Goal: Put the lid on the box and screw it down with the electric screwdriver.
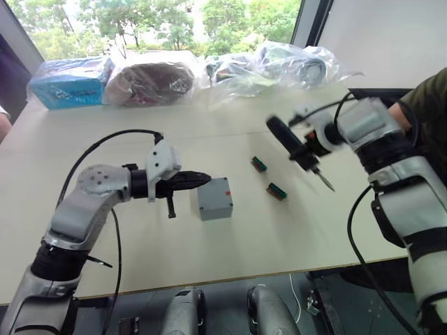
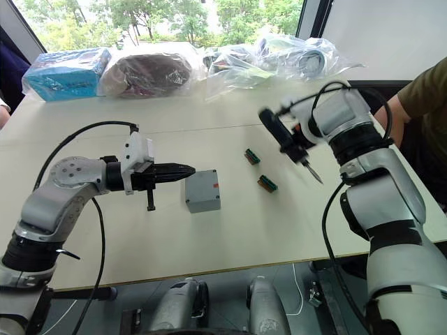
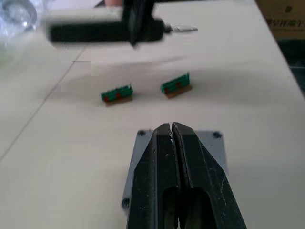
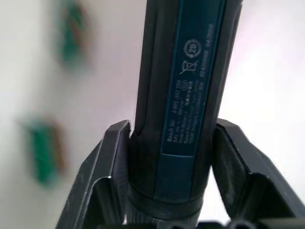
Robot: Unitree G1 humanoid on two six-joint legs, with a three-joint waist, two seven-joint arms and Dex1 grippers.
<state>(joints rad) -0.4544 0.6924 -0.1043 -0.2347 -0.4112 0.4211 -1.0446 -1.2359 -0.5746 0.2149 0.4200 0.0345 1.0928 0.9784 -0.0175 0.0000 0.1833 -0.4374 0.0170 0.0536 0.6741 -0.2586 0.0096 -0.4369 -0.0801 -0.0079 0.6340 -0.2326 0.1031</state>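
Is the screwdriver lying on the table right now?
No, the screwdriver is held up in the air by the right gripper, its metal tip pointing sideways.

Setting: you are working in a lab or test room with a workbench, not a home.

- Table: plain pale top, bare apart from work items.
- Far edge: clear plastic bags of parts or cables, a blue package, and a bagged dark item.
- Small green-brown blocks, the look of electronic connectors, lying loose.
- Electric screwdriver and grey box: assembly work.
- Large window behind, trees outside.
- A person's arm beside your right side.
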